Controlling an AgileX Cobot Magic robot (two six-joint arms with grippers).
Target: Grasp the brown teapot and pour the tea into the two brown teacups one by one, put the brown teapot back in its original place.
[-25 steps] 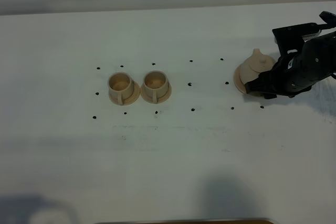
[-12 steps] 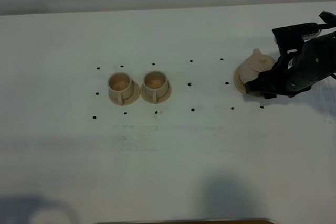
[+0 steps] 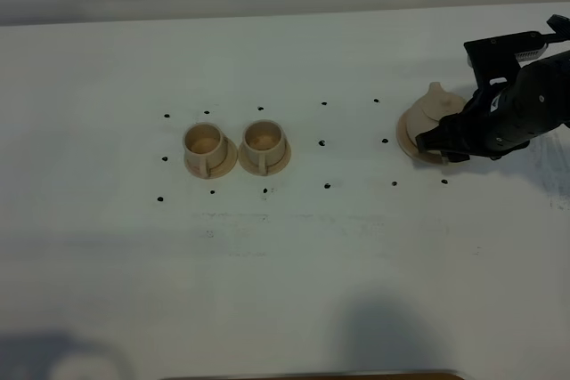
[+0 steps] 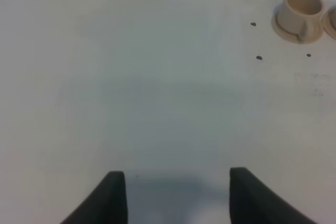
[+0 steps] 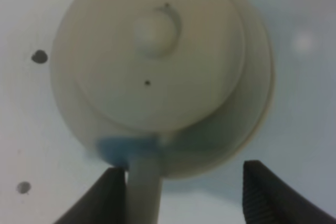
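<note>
A: Quick pass. Teapot [image 3: 422,122] first: parked on big saucer [image 3: 405,141], right end of worktop [image 3: 294,255], well apart from near cup [image 3: 264,138] and far cup [image 3: 204,142].
B: Right hand [image 3: 443,146]?
A: Apart, wide. Down at pot level, straddling handle [image 5: 143,182]. Handle off-centre, hard by one finger [image 5: 113,198]; touching or just beside, can't call it through the blur. Nothing clamped.
B: Left hand [image 4: 177,174]?
A: Apart as well, empty, hovering over bare worktop away from the pot.
B: Step, then?
A: Reads as pre-grasp on the handle. Pot not lifted, so judging pouring as not started and the whole task ahead.
B: Risks on closing?
A: Closing off-centre. Near finger hitting first, shoving pot round on big saucer, or dragging the saucer off its spot and losing the return place.
B: And after the lift?
A: Thin handle in a pinch grip, heavy body hanging off it. Likely to swivel, spout dipping early, tea on worktop before reaching either cup. Lid [image 5: 152,30] unheld too; could slide off at a steep tilt and land in a cup.
B: Anything at the cups?
A: Set close together, saucers just beside each other. Sloppy aim splashing the wrong one, or spout clipping a rim and tipping it. Worth a slow, low pour, near cup first.
</note>
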